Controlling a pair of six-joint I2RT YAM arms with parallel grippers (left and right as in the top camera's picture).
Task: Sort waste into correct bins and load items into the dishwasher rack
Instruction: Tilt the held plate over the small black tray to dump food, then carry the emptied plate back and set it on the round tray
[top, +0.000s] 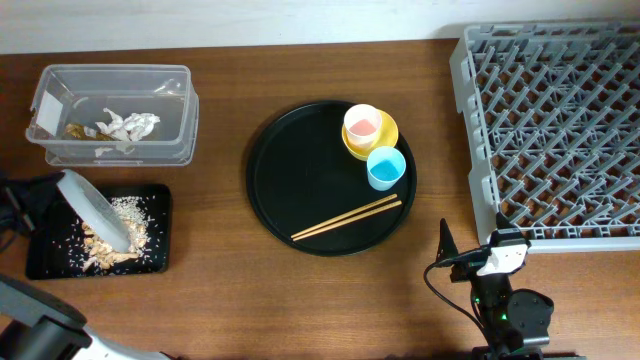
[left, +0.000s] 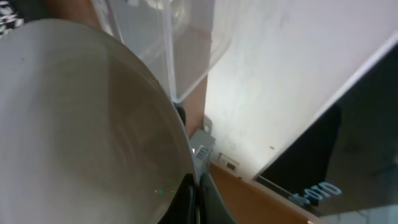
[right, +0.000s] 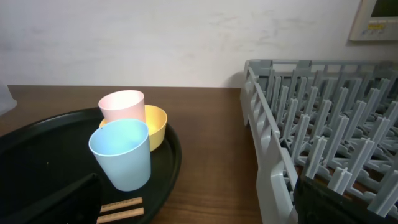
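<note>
**A:** Where's the plate (top: 95, 208) now?

**B:** At the left, tipped steeply over the flat tray (top: 45, 262). Its lower edge is above the scraps (top: 115, 235), though I can't tell whether it touches them. The left end effector (left: 198, 196) is pinched tight on its rim.

**A:** How will it handle?

**B:** I'd say it's stiff and smooth, with a slick surface. A pinch on a thin rim gives it room to swing or slide, and held by one edge its weight hangs well out from the fingers. I can't tell whether it's ceramic or plastic, so I'd treat it as breakable.

**A:** Is there a better place to hold it?

**B:** Only the rim. The face is too broad for the fingers to span. I'd bite deeper across the edge and carry it on edge, so it's ready to drop between the pegs.

**A:** And what's around it?

**B:** The tub (top: 170, 120) sits just behind the flat tray, with a napkin (top: 130, 124) inside. The rack (top: 470, 120) is well apart, across the tabletop (top: 230, 290) at the far right. Between them is the round tray (top: 290, 190). The right end effector (top: 468, 250) is spread wide and holding nothing, near the rack's front corner.
</note>
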